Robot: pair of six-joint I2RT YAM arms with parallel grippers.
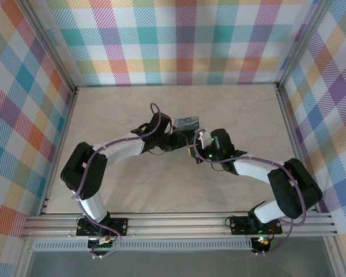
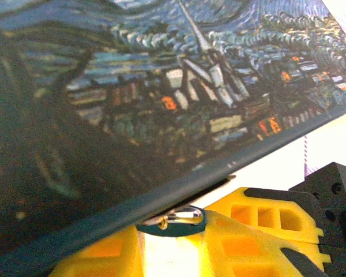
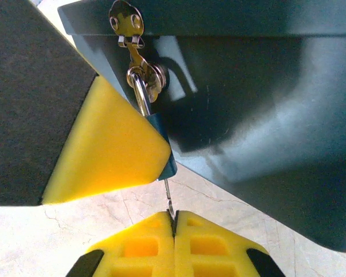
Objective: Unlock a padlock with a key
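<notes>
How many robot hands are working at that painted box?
2. The left hand grips the padlock hanging from the clasp of the box; the right hand pinches the key below it.

Both arms were bent at the elbow and reached inward, wrists nearly meeting. The left gripper was clamped on the padlock. The right gripper had its fingers pressed together on the key.
</notes>
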